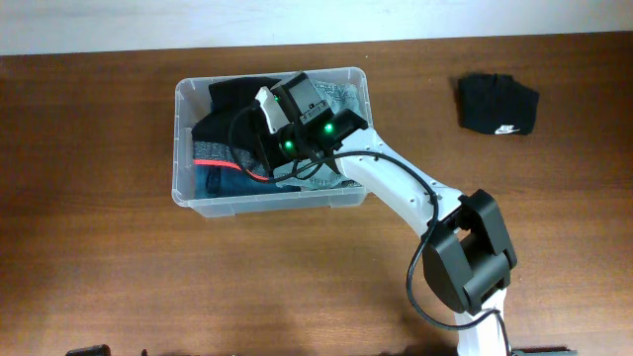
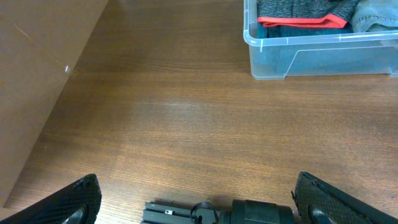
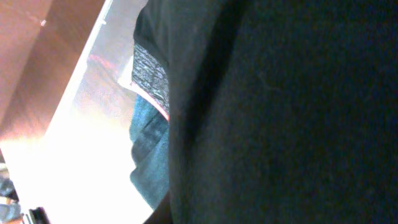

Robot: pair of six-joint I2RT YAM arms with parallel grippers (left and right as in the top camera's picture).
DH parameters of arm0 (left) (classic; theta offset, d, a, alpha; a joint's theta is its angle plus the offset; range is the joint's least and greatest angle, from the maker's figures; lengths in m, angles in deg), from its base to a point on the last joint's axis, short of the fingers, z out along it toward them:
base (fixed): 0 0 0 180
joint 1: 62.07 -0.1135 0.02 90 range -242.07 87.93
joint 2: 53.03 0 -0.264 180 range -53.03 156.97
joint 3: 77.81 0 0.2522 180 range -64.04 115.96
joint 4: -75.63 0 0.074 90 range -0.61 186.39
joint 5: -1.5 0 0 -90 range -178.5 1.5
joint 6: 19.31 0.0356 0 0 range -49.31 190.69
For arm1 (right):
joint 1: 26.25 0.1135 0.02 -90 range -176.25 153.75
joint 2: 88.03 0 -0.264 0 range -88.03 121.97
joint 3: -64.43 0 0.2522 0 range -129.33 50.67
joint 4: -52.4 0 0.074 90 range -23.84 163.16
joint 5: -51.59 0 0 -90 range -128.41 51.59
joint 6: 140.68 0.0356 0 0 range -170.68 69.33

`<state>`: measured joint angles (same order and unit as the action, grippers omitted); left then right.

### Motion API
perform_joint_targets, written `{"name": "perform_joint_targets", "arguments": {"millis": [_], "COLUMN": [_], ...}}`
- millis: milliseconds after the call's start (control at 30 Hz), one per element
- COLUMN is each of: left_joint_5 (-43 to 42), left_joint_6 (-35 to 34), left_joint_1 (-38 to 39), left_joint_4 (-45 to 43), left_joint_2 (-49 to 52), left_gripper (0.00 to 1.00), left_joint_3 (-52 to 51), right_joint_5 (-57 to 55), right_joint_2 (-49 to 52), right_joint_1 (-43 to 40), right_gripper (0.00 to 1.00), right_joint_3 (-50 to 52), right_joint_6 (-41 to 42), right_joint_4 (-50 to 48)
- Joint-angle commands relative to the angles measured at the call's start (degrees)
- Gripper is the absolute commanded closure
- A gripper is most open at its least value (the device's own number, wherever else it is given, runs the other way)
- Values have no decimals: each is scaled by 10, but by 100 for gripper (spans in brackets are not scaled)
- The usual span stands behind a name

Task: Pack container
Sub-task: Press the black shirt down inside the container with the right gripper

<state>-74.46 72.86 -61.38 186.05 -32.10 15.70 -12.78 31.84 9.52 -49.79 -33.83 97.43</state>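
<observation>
Table [image 1: 119,277]: container [image 1: 259,204] sits left of centre near the far edge, part full. Probably light, thin stiff plastic with slick walls that skids if shoved. Take it by the rim at a short end, not the flexy wall. Right arm [image 1: 396,188] reaches in. Inside: black garment [image 1: 229,94], grey one with red band [image 1: 223,150], denim [image 1: 213,183]. Folded black piece [image 1: 497,103] lies well apart, right. Right gripper [image 1: 269,111] is down in black cloth, can't tell open or closed. Left gripper [image 2: 199,199] is spread wide, empty.

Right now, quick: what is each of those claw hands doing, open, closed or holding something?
Left gripper: open, holding nothing.
Right gripper: inside the container, pressed close to black fabric; open or shut cannot be told.
</observation>
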Motion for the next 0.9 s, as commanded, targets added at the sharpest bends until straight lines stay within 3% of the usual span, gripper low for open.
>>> {"name": "perform_joint_targets", "arguments": {"millis": [0,467,600,733,800,867], "left_joint_5": [10,10,10,10,10,10], "left_joint_6": [0,0,0,0,0,0], "left_joint_1": [3,3,3,3,3,3], "left_joint_4": [0,0,0,0,0,0], "left_joint_2": [-1,-1,-1,-1,-1,-1], "left_gripper": [0,1,1,0,0,1], "left_joint_3": [-1,-1,-1,-1,-1,-1], "right_joint_5": [50,316,291,240,210,175], "right_joint_2": [-9,-96,-94,-89,-89,-89], "right_joint_1": [1,-33,-33,-31,-31,-31], "right_gripper": [93,96,92,79,43,26], "right_joint_3": [-4,-5,-5,-4,-4,-4], "right_joint_6": [20,83,68,57,56,42], "right_joint_4": [1,19,62,86,89,90]}}
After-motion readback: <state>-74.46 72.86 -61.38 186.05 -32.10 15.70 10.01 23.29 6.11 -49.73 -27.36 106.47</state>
